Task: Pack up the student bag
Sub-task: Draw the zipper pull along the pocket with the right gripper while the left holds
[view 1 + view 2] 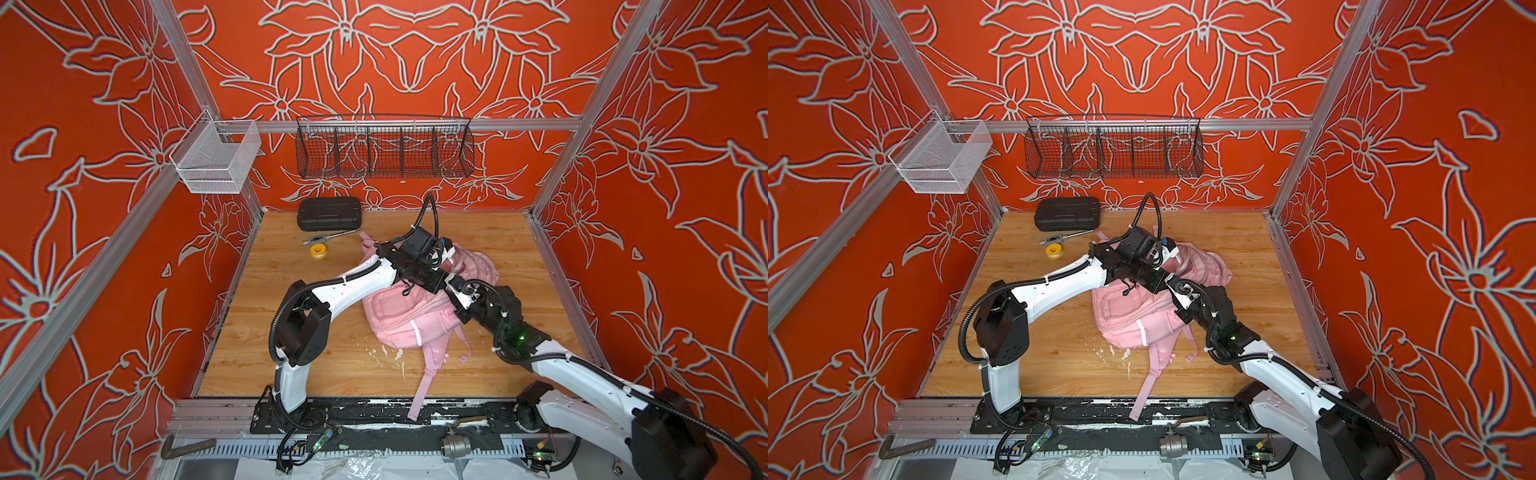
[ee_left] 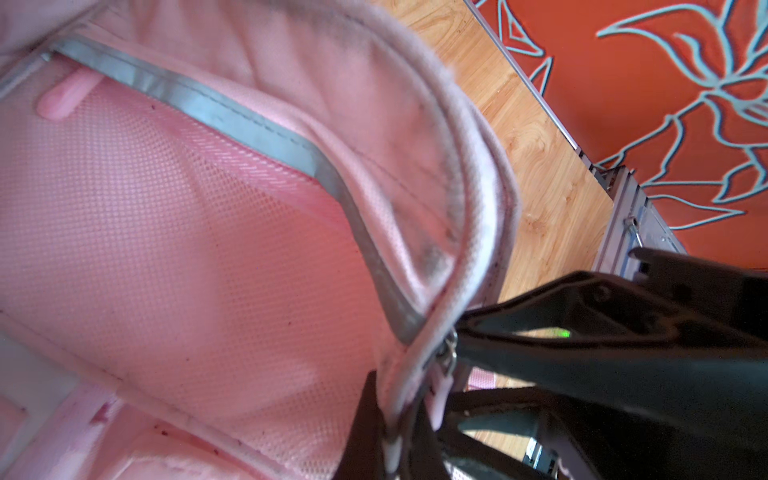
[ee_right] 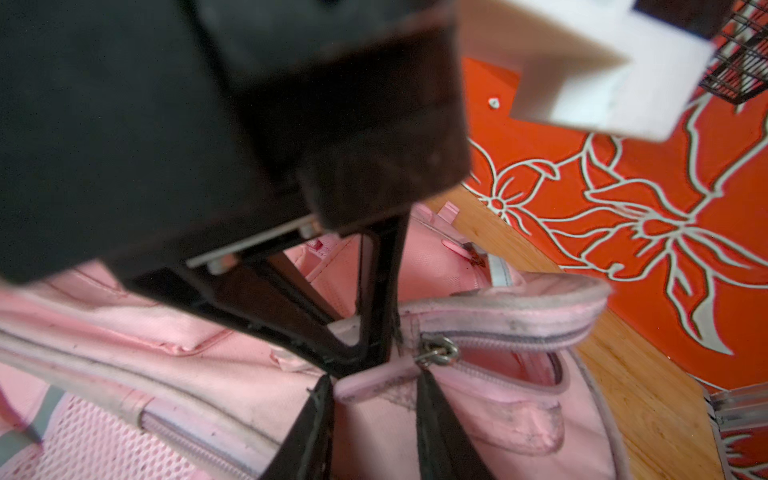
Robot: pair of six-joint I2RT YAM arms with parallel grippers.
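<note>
In both top views the student bag (image 1: 399, 320) (image 1: 1125, 320) lies near the middle of the wooden table (image 1: 291, 340), a little right of centre. 1 pink strap (image 1: 419, 390) trails over the near edge. The left arm (image 1: 353, 286) and the right arm (image 1: 515, 332) reach in from either side and meet above the bag's far part, where their tips are hidden. In the far left corner sits a black case (image 1: 329, 214). A metal tool (image 1: 328, 237) lies just in front of it and a yellow roll (image 1: 318, 251) lies near the tool, the tool's tip almost touching a strap of the bag. A black wire basket (image 1: 384, 151) and a white mesh basket (image 1: 216, 160) hang on the frame's rails.

In the left wrist view the left gripper (image 2: 395, 415) is pinched together on the bag's piped rim. A pink mesh panel (image 2: 166, 249) edged by a grey strip (image 2: 232, 120) fills most of the frame. A metal zipper ring (image 2: 451, 357) sits just beside the pinch.

In the right wrist view the right gripper (image 3: 374, 374) has its jaws partly apart, 1 finger on each side of a pink pull tab (image 3: 382, 384) that hangs from the ring. I cannot tell whether the fingers press on the tab. Beyond the ring the zipper gapes open. The left gripper comes down from above onto the rim right next to the ring.
</note>
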